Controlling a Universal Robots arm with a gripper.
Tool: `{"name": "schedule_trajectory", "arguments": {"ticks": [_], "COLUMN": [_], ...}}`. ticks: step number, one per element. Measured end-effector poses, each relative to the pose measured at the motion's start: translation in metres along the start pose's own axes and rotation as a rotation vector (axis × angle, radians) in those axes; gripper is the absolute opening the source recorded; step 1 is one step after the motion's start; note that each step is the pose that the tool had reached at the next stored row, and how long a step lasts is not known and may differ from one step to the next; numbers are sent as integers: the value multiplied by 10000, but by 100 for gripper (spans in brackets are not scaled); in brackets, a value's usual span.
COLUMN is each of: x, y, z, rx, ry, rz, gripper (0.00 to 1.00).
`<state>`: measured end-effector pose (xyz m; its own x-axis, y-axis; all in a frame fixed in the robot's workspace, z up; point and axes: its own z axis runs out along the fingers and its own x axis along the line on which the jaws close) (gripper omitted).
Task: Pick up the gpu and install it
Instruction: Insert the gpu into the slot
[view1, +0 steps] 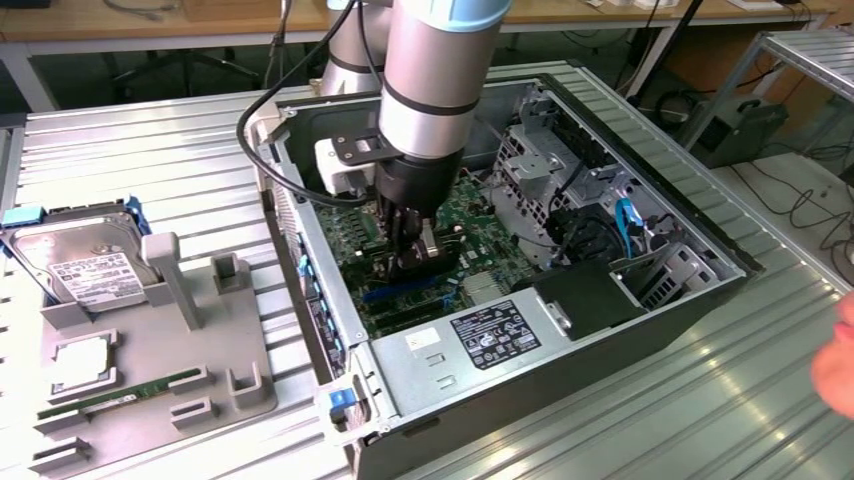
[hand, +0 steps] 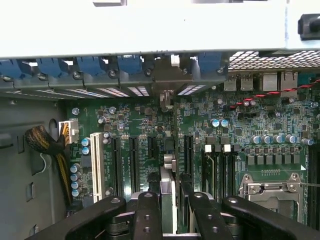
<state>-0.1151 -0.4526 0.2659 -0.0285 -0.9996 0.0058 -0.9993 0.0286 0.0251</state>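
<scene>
The gpu shows edge-on as a thin card between my two black fingers, and its silver end bracket reaches the blue-clipped rear slot row. My gripper is shut on it, holding it upright among the black expansion slots of the green motherboard. Whether the card is seated in a slot I cannot tell. In the exterior view my gripper is lowered inside the open computer case, holding the dark gpu just over the board.
A grey tray at the exterior view's left carries a silver hard drive, a processor chip and a green memory stick. The power supply and drive cage flank the board. A hand is at the right edge.
</scene>
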Motion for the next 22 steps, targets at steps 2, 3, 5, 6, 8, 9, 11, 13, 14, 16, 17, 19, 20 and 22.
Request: {"name": "schedule_trajectory", "arguments": {"ticks": [2, 3, 5, 6, 8, 9, 11, 13, 14, 16, 17, 19, 20, 22], "x": [0, 0, 0, 0, 0, 0, -2, -12, -17, -24, -27, -35, -36, -36], "y": [0, 0, 0, 0, 0, 0, 0, 1, 0, 0, 0, 1, 1, 1], "z": [0, 0, 0, 1, 1, 0, 0, 0, 1, 0, 1, 0, 1, 1], "rx": [2, 3, 6, 7, 7, 7, 7, 7, 7, 7, 8, 7, 7, 8], "ry": [56, 92, 192, 239, 251, 253, 252, 253, 251, 253, 254, 263, 263, 267], "rz": [2, 3, 4, 6, 5, 6, 6, 8, 7, 5, 5, 6, 6, 6], "gripper": [27, 27, 27, 27, 27, 27, 27, 27, 27, 27, 27, 27, 27, 27]}}
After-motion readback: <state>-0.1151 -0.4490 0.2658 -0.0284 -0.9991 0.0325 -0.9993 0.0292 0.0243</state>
